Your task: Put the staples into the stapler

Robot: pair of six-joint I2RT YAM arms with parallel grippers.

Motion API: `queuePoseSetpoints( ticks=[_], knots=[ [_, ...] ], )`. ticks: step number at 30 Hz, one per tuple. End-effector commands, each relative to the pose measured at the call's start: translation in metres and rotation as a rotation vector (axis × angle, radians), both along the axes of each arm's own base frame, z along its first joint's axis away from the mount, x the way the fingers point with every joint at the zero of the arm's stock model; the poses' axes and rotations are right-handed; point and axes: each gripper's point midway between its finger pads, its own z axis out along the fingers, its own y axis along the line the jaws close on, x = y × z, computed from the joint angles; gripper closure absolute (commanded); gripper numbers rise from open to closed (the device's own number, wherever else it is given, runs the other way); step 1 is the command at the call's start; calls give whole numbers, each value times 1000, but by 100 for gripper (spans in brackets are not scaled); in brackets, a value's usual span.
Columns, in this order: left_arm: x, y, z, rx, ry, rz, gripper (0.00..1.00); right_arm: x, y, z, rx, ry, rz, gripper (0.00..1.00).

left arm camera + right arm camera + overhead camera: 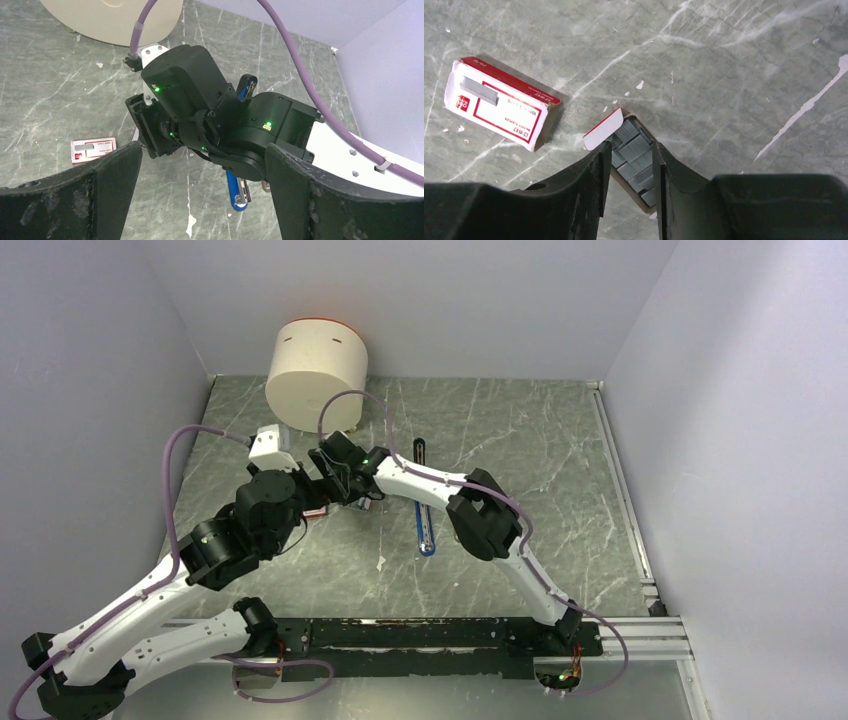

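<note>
Looking down from the top camera, you have one stapler (425, 530) lying opened out on the marble table (540, 450). Its long axis runs near-to-far, with the blue base toward the arms and the black arm pointing at the back wall. One cream cylinder (317, 375) lies on its side behind.

Your left wrist view shows the left gripper (202, 155) spread fully wide and holding nothing. One red-and-white staple box (93, 150) lies flat beyond it.

Your right wrist view counts two pieces, that box and one open staple tray (628, 132) lying diagonally. The right gripper (630, 160) has its fingers narrowly parted either side of the tray; you cannot tell whether they pinch it.
</note>
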Motion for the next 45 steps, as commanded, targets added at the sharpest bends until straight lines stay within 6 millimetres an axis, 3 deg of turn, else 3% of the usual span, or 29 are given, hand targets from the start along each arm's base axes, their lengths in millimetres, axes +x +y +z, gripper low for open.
queuePoseSetpoints(
  ticks=[1, 20, 36, 45],
  knots=[
    [1, 4, -3, 19, 1, 14, 3, 0, 3, -7, -43, -23, 7, 60],
    [1, 5, -6, 25, 6, 17, 3, 5, -1, -10, -114, -81, -10, 57],
    [0, 7, -7, 28, 7, 22, 3, -2, 3, -20, -99, -37, 17, 63],
    [-1, 10, -3, 21, 1, 29, 3, 3, 6, -3, -73, -66, 2, 69]
  ],
)
